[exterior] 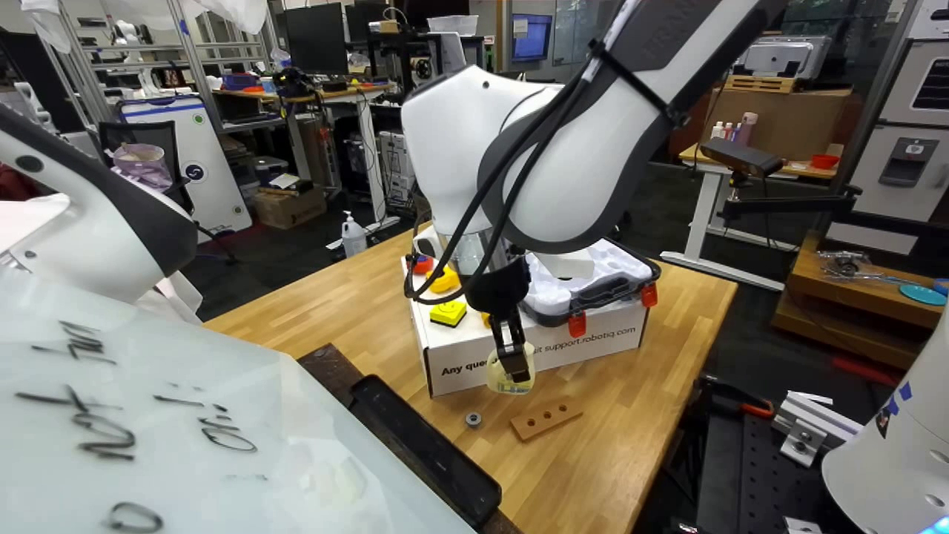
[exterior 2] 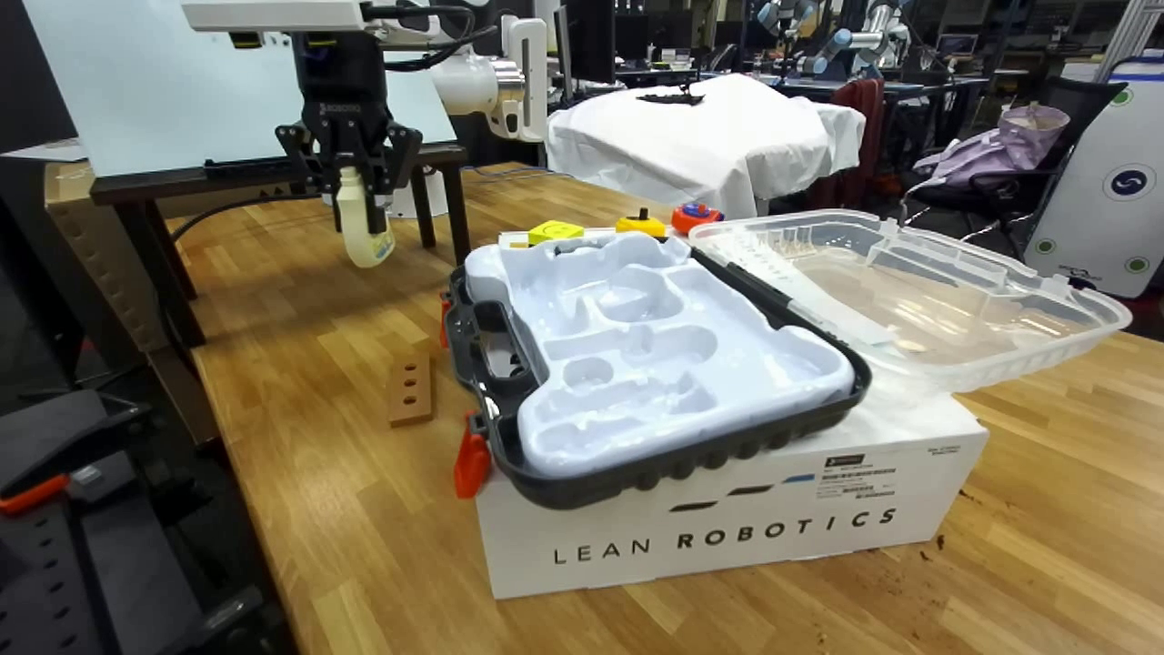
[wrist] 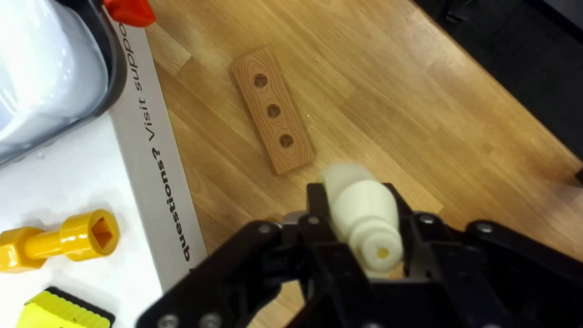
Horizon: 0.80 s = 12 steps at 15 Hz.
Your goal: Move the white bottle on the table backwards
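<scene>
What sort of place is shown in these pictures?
Most likely a robotics lab: a robot arm hangs over a wooden table, a white box there reads "LEAN ROBOTICS", and a blue-capped arm shows in the background.

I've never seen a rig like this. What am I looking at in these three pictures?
A white jointed robot arm ends in a black two-fingered gripper. Two pictures come from cameras outside the robot, the third from its wrist. On the light-brown wooden table stands a big white cardboard box bearing an open black case with a pale insert; beside the box lies a brown block with three holes. The gripper holds a small cream-white rounded bottle, seemingly above the tabletop.
</scene>
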Available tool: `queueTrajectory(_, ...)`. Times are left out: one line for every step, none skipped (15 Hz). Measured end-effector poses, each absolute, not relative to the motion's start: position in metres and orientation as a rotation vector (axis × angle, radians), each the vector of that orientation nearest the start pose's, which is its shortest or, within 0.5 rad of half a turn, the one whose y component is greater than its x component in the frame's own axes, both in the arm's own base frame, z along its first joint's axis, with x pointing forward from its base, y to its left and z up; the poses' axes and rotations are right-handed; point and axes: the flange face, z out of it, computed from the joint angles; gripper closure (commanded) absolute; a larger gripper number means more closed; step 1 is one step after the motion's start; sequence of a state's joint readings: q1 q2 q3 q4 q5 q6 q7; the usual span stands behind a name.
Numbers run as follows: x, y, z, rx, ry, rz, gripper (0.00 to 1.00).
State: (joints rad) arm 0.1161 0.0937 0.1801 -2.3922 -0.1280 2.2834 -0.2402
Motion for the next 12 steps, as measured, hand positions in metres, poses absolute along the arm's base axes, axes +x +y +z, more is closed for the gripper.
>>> queueTrajectory(0.456, 0.137, 0.264, -3.045, -0.993, 0.318, 0.92)
queueTrajectory(0.456, 0.137, 0.264, -3.045, -0.993, 0.318, 0.92)
queueTrajectory(0.456, 0.137, 0.264, -3.045, -0.993, 0.319, 0.92)
queueTrajectory(0.456, 0.137, 0.263, -3.044, -0.992, 0.321, 0.92)
queueTrajectory(0.456, 0.137, 0.262, -3.042, -0.992, 0.325, 0.92)
queueTrajectory(0.459, 0.138, 0.260, -3.041, -0.991, 0.327, 0.92)
queueTrajectory(0.464, 0.138, 0.259, -3.040, -0.990, 0.325, 0.92)
queueTrajectory(0.471, 0.139, 0.259, -3.042, -0.993, 0.315, 0.92)
queueTrajectory(0.481, 0.141, 0.261, -3.043, -0.995, 0.303, 0.92)
queueTrajectory(0.491, 0.142, 0.262, -3.046, -0.998, 0.291, 0.92)
queueTrajectory(0.503, 0.143, 0.263, -3.049, -0.998, 0.279, 0.92)
queueTrajectory(0.514, 0.144, 0.262, -3.053, -0.998, 0.271, 0.92)
